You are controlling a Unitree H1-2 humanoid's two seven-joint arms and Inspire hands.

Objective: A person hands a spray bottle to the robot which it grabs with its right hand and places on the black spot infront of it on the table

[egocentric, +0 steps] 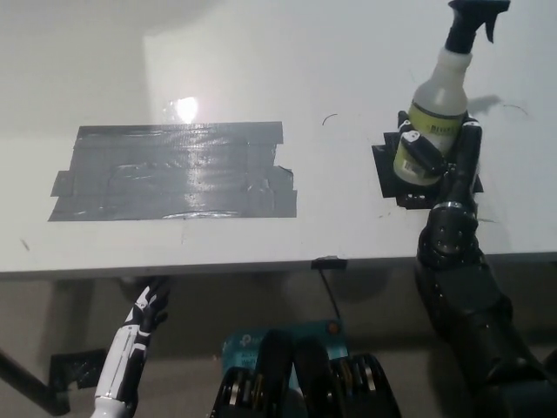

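Note:
A white spray bottle (439, 104) with a yellow-green label and a black trigger head stands upright at the right of the table. My black right hand (439, 161) is shut on its lower body, fingers wrapped round the label. The bottle's base is over the small black spot (387, 170), most of which the hand and bottle hide. Whether the base touches the spot I cannot tell. My white left hand (146, 311) hangs below the table's front edge at the lower left, fingers loosely apart, holding nothing.
A large patch of grey tape (174, 170) covers the left middle of the white table (287, 78). The table's front edge (261, 264) runs across the picture, with a small black clip (329, 261) on it.

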